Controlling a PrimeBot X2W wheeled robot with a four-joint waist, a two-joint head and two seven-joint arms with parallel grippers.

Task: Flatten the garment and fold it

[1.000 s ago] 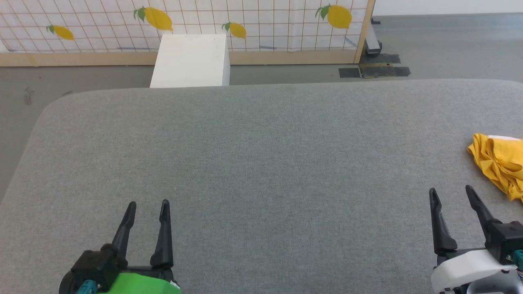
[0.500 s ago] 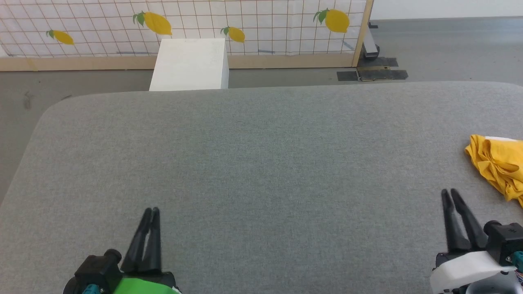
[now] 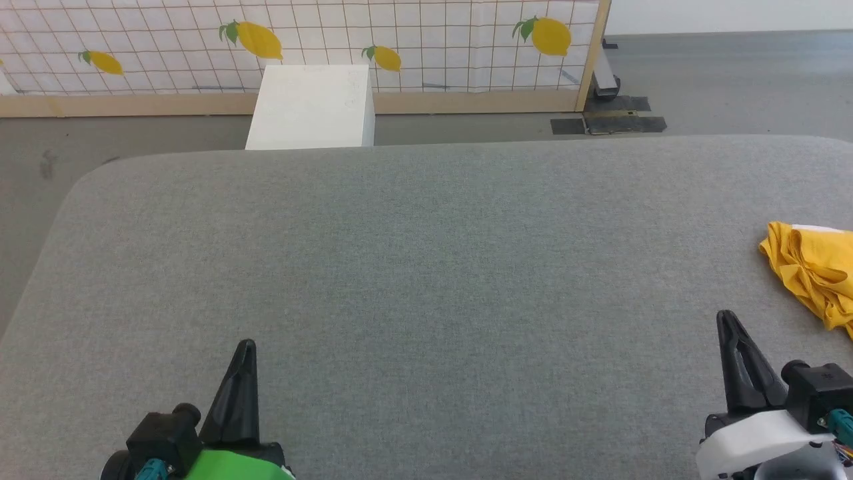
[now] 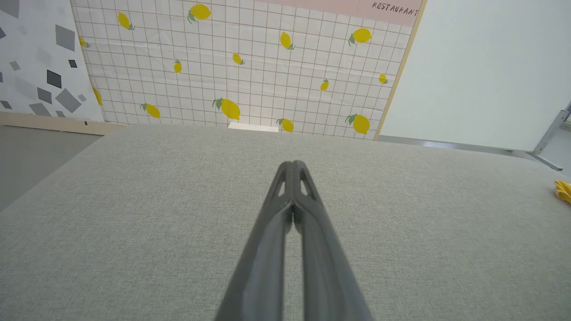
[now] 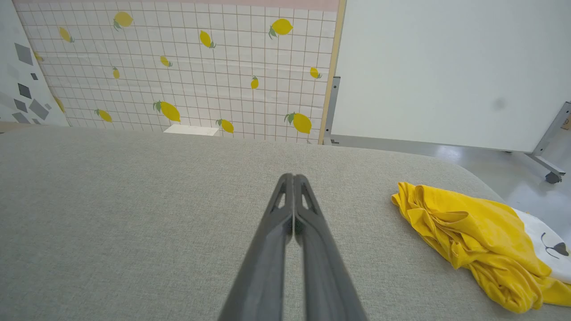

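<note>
Writing [image 4: 395, 6] reads "RESTAURANT"; garment [image 5: 468, 240] crumpled.

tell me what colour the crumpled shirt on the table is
Bright yellow garment with a white patch, clearest in the right wrist view.

1. The grey fabric tabletop [image 3: 426, 253] is viewed from above by the head camera, which is tilted forward and down.
2. Each wrist camera is held low and close over it and aimed nearly level at the lemon-print panel [image 4: 250, 67].
3. Tabletop, panel and yellow garment [image 5: 464, 232] are shared by all three views.
</note>
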